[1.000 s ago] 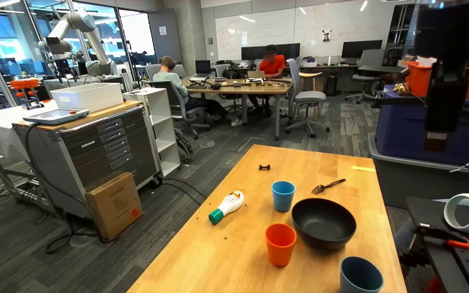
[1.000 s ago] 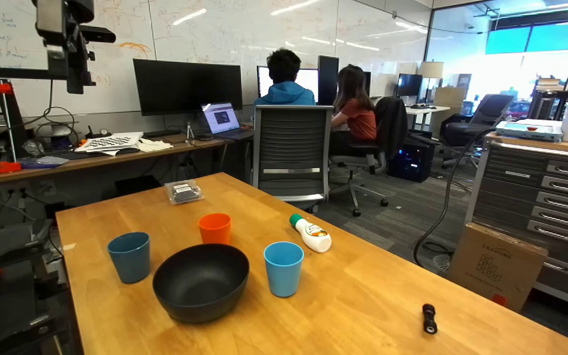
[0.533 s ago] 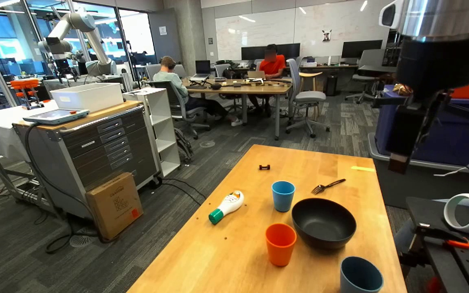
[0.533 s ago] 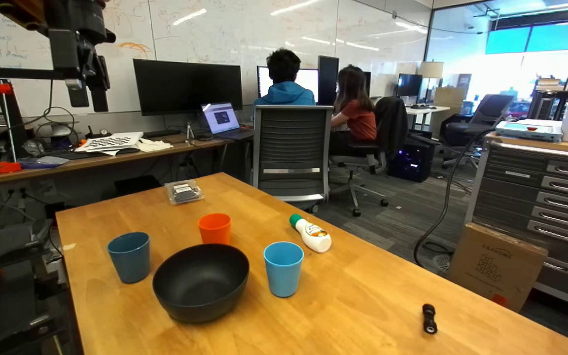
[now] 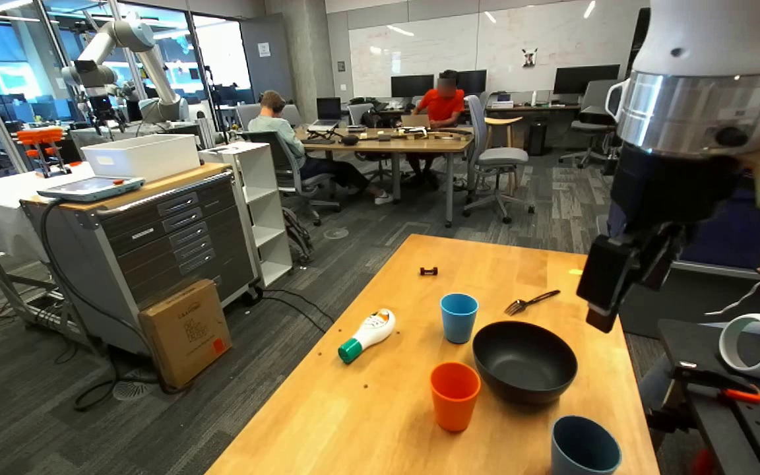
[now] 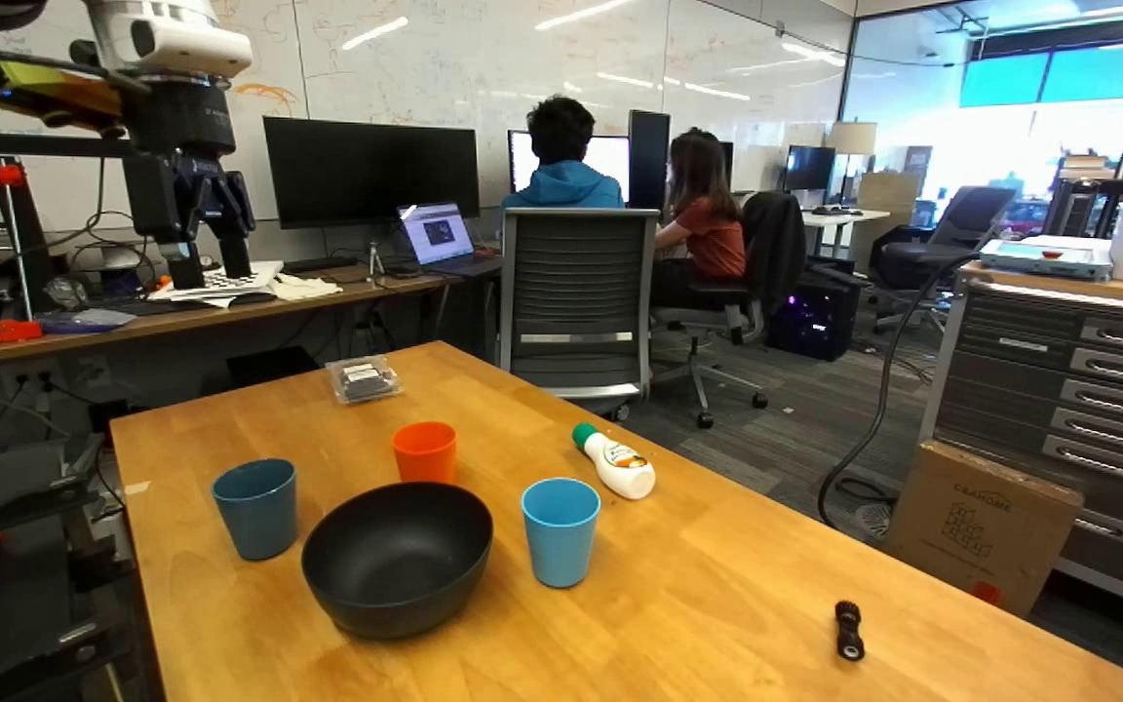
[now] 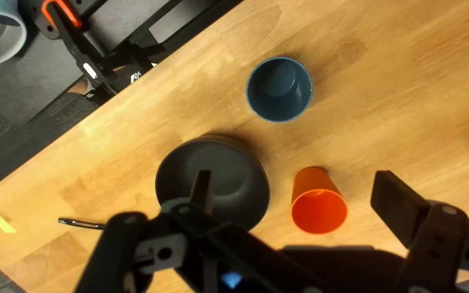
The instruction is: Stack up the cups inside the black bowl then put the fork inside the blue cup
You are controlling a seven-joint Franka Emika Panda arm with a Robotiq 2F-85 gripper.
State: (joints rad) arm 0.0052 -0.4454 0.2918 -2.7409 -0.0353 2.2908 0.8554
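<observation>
The orange cup (image 5: pixel 454 399) stands upright beside the black bowl (image 5: pixel 525 369), apart from it. The blue cup (image 5: pixel 459 320) and the navy-teal cup (image 6: pixel 257 512) stand upright on other sides of the bowl. The bowl is empty. The fork (image 5: pixel 532 302) lies on the table; only its handle (image 7: pixel 80 223) shows in the wrist view. My gripper (image 6: pixel 213 265) is open and empty, high above the table edge in both exterior views. In the wrist view the orange cup (image 7: pixel 319 211) appears between the fingers, well below my gripper (image 7: pixel 294 186). The blue cup is not clearly visible there.
A white bottle with a green cap (image 5: pixel 367 336) lies beyond the cups. A small black dumbbell-shaped object (image 6: pixel 848 631) lies farther along the table. A clear package (image 6: pixel 364 378) sits near a table corner. A black side stand with clamps (image 7: pixel 96 61) adjoins the table edge.
The arm has come down and in toward the table; my gripper has moved left and lower in an exterior view and has turned. The cups, bowl and fork have not moved.
</observation>
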